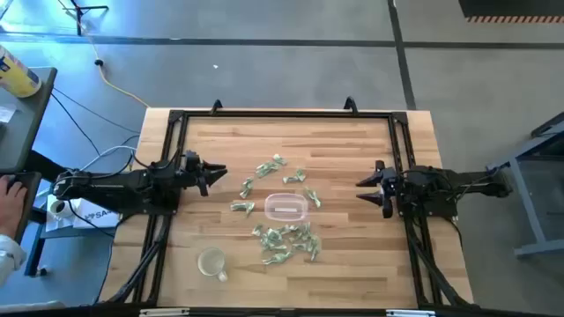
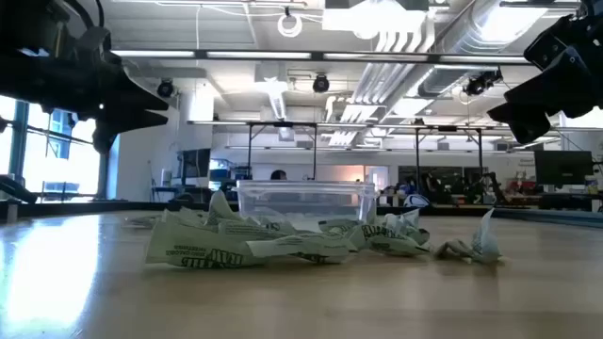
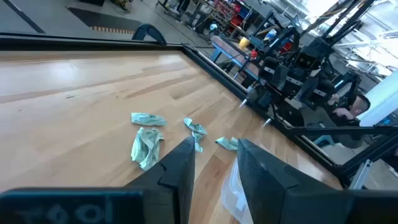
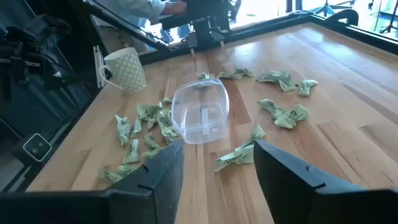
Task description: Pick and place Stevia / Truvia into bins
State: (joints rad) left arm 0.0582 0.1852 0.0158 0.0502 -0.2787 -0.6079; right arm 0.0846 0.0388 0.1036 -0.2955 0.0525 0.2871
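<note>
The left gripper (image 1: 218, 173) hovers open near the worktop's left edge. Mid-worktop, green-and-white sachets (image 1: 286, 240) lie scattered around the clear tub (image 1: 286, 208), which is empty. The right gripper (image 1: 363, 189) hangs open near the right edge.

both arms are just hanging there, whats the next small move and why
Probably: bring the right end effector in and down onto the sachet lying just short of the clear tub. Both end effectors are open, empty and held above the table, the left end effector too, and green-and-white sachets lie loose all around the tub.
</note>
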